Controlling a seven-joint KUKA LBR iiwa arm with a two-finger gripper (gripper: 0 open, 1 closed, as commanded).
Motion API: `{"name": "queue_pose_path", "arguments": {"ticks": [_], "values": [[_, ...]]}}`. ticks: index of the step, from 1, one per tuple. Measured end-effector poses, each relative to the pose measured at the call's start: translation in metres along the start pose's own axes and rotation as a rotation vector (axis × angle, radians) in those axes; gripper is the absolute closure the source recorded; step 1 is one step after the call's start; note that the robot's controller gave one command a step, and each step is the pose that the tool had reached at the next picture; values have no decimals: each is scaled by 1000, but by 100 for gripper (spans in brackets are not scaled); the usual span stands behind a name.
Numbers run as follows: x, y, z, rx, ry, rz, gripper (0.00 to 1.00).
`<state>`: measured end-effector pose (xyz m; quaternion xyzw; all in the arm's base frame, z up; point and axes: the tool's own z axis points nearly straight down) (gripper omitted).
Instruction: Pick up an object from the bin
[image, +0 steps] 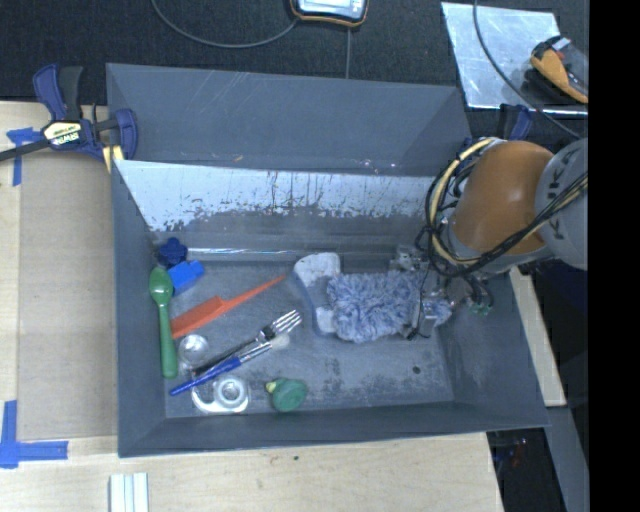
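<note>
Gripper (425, 315) low by the cloth (365, 305)
It meets the cloth's right edge, maybe to grab it; open or shut, I cannot tell.

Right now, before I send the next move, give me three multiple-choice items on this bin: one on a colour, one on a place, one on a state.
1. What colour is the spoon along the left side of the bin?
A. red
B. green
C. yellow

2. Where is the gripper?
A. at the right end of the crumpled blue-grey cloth
B. over the spoon
C. outside the bin

3. How does the fork lie?
A. upright against a wall
B. flat on the floor, tines toward the cloth
C. on top of the cloth

Answers:
1 B, its bowl and handle are both green.
2 A, the gripper stands at the cloth's right edge, far from the spoon.
3 B, the fork lies flat with its tines pointing up and right, toward the cloth.
</note>
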<state>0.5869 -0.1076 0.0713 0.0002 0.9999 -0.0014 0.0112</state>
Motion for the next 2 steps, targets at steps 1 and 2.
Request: {"name": "queue_pose_path", "arguments": {"ticks": [1,2], "values": [[5,11,0,-1,7,25,100],[5,11,-1,-1,7,25,100]]}}
